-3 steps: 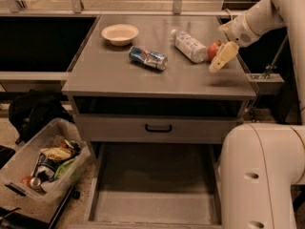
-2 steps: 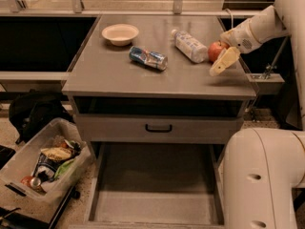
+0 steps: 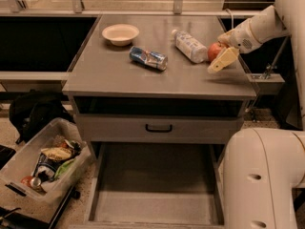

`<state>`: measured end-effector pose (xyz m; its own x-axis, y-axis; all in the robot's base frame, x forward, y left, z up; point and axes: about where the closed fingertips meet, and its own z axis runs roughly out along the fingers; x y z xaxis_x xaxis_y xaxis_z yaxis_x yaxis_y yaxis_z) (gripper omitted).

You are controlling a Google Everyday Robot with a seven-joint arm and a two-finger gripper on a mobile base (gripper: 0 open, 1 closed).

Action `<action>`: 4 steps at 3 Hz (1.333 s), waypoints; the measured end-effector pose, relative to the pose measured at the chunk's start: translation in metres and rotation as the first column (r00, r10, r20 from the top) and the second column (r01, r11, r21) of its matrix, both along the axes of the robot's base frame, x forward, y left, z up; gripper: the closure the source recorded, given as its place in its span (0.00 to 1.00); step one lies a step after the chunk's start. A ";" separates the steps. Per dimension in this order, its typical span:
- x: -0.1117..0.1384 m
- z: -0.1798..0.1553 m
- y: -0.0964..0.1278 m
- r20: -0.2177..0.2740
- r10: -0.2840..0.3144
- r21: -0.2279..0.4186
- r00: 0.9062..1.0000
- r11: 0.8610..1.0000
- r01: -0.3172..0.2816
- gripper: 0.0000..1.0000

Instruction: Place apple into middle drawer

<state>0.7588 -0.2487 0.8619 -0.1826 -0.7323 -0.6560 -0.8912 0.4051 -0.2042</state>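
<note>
The red apple [image 3: 213, 51] lies on the grey cabinet top [image 3: 119, 75] at its right side, right next to a lying plastic bottle [image 3: 189, 45]. My gripper [image 3: 218, 57] comes in from the right on the white arm and is right at the apple, partly in front of it. I cannot tell whether it touches the apple. The middle drawer [image 3: 155, 194] is pulled out at the bottom, with a bare grey floor and nothing in it.
A white bowl [image 3: 120, 33] and a lying blue can [image 3: 148, 58] are on the cabinet top. A shut drawer front with a black handle [image 3: 158, 128] sits above the open drawer. A plastic bin of clutter [image 3: 43, 163] stands at the left. The robot's white base [image 3: 264, 175] is at the lower right.
The gripper has shifted slightly down and settled close against the apple. The apple has stayed in the same spot on the cabinet top.
</note>
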 end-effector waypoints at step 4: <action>0.000 0.000 0.000 0.000 0.000 0.000 1.000 1.000 0.000 1.00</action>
